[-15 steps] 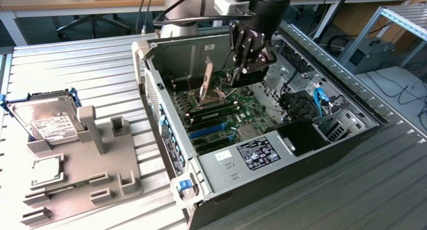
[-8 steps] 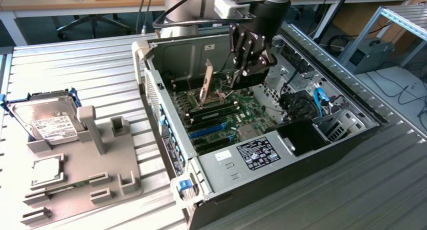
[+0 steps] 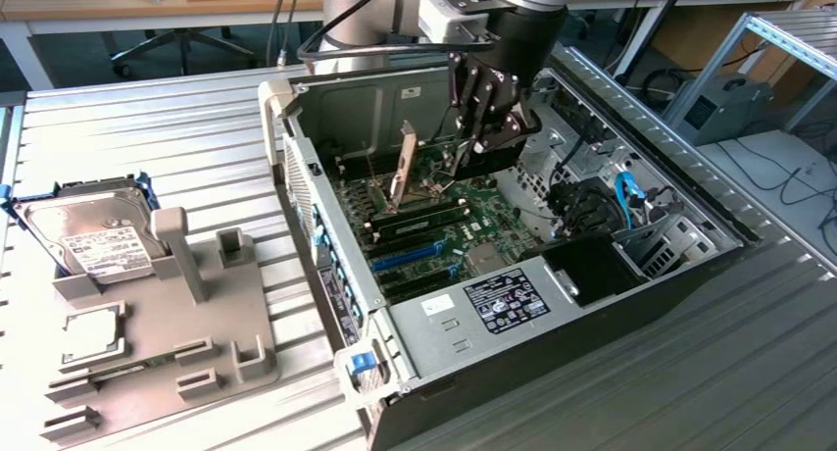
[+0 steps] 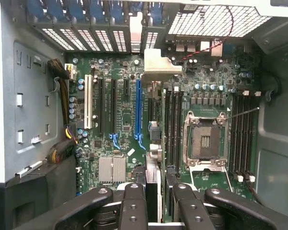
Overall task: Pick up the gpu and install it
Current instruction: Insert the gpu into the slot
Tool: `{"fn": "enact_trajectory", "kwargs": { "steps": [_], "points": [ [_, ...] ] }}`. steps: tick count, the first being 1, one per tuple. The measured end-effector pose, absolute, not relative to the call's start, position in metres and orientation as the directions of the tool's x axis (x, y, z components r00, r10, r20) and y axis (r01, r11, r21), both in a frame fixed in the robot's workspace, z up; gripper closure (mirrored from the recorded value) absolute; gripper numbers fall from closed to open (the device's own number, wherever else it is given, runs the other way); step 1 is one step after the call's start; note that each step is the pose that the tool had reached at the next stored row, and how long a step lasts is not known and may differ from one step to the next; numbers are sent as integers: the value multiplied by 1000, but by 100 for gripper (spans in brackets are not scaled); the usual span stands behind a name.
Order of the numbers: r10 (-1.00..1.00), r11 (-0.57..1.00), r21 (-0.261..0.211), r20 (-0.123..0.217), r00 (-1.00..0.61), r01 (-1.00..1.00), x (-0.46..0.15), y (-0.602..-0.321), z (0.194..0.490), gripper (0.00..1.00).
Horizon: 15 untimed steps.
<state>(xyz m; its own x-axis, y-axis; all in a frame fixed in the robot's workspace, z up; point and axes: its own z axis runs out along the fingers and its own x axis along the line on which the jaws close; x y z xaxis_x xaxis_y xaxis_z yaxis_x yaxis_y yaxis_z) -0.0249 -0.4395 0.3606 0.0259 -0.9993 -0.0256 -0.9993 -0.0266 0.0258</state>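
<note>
The gpu (image 4: 152,184) hangs on edge inside the open computer case (image 3: 304,176), upper centre of the exterior frame, pinched in the part-closed tool (image 3: 473,162). It looks just beside the blue slot (image 4: 138,105), so pressing down off-line could jam its contacts or snag the bracket (image 4: 156,67). Its long axis runs along that slot, bracket end toward the rear vents.

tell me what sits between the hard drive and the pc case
In the exterior view, the grey holder's upright posts stand between the hard drive and the pc case.
</note>
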Motion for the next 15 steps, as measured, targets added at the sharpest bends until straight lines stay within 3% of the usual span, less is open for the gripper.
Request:
{"fn": "enact_trajectory", "kwargs": {
  "steps": [15],
  "points": [
    [-999,-27,26,-26,26,-999,-29,-443,356,73]
  ]
}}
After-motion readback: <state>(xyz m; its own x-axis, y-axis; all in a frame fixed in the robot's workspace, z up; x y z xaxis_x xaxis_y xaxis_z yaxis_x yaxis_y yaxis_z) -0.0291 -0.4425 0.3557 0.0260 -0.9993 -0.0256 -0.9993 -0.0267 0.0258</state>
